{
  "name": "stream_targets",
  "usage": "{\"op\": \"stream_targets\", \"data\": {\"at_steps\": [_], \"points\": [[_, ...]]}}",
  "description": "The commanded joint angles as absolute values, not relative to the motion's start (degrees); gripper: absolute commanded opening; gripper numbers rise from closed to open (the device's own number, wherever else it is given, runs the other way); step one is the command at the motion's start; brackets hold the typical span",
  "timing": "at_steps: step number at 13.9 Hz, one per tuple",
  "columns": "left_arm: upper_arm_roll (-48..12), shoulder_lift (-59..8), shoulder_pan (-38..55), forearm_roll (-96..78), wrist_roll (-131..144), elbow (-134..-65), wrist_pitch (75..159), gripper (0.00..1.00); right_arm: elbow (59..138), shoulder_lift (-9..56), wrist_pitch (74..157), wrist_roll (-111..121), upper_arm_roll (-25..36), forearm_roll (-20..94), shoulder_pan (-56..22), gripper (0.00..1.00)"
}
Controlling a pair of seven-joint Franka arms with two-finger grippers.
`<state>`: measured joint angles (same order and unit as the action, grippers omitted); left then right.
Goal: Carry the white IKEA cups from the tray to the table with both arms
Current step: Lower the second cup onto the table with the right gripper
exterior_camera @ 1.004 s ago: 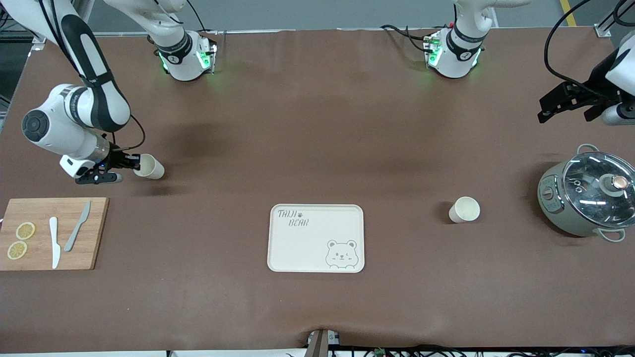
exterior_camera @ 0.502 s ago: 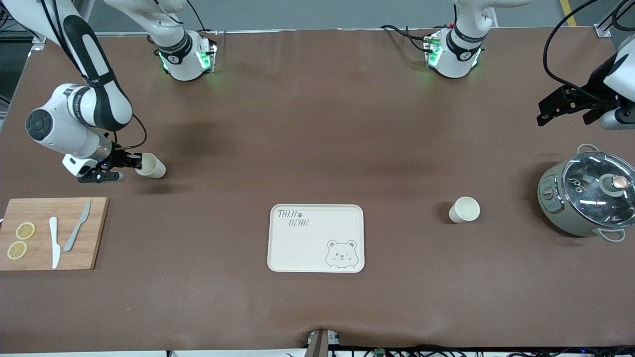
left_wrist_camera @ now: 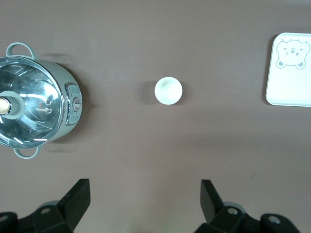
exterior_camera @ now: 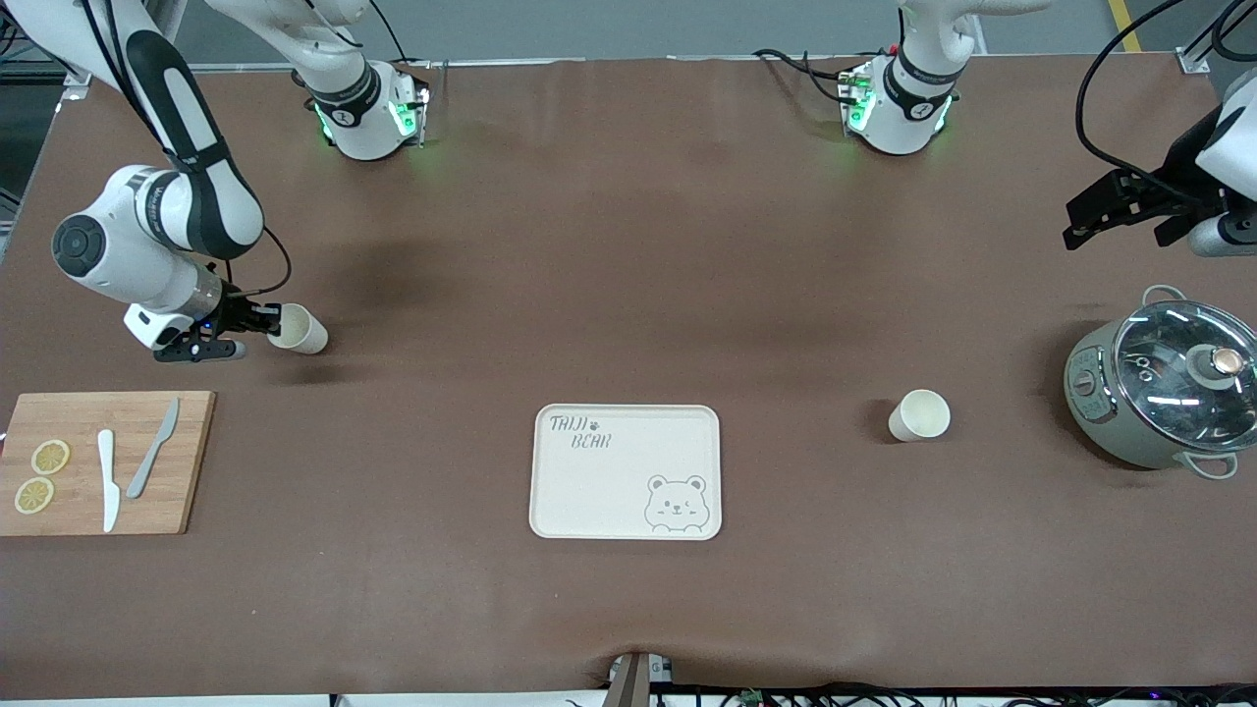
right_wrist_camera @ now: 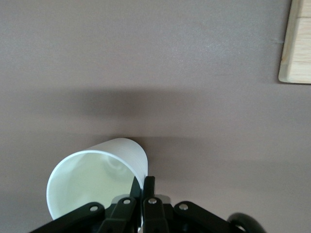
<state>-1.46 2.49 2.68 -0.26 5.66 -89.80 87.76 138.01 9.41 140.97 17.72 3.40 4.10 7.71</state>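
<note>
**Gripping one cup while the other stands alone**

Pinching a white cup point(exterior_camera: 298, 329) by its rim, the right gripper point(exterior_camera: 257, 328) hangs over the desk point(exterior_camera: 628, 245) at the right arm's end, above bare surface beside the wooden cutting board point(exterior_camera: 103, 462). Only the right wrist view shows the jaws nearly closed on the cup wall point(right_wrist_camera: 97, 182), one inside and one outside.

The second cup point(exterior_camera: 920, 414) stands upright between the bear-print tray point(exterior_camera: 626, 472) and the lidded pot point(exterior_camera: 1164, 389). The left wrist view shows the left gripper point(left_wrist_camera: 145, 204) up high with its jaws spread wide and holding nothing, which the front view leaves unclear.
</note>
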Motion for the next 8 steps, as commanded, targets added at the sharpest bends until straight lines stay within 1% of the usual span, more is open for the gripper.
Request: {"op": "stream_targets", "data": {"at_steps": [1,3,5,6,7,8], "points": [[-1.85,2.02,2.02,-0.35,4.57,-88.51,87.36,1.0,139.22,8.79,141.77,18.37,2.55,3.25,9.23,0.0],[-1.85,2.11,2.02,-0.35,4.66,-88.51,87.28,1.0,139.22,8.96,141.77,18.37,2.55,3.25,9.23,0.0],[-1.85,2.28,2.11,-0.35,4.75,-88.51,86.84,1.0,139.22,9.05,141.77,18.37,2.55,3.25,9.23,0.33],[-1.85,2.37,2.2,-0.35,4.83,-88.51,86.75,1.0,139.13,9.05,141.68,18.37,2.55,3.25,9.23,0.41],[-1.85,2.46,2.28,-0.35,4.83,-88.51,86.31,1.0,139.13,9.05,141.68,18.37,2.55,3.25,9.23,0.73],[-1.85,2.55,2.29,-0.35,4.83,-88.42,85.96,1.0,138.96,8.97,141.24,18.37,2.55,3.25,9.23,0.77]]}}
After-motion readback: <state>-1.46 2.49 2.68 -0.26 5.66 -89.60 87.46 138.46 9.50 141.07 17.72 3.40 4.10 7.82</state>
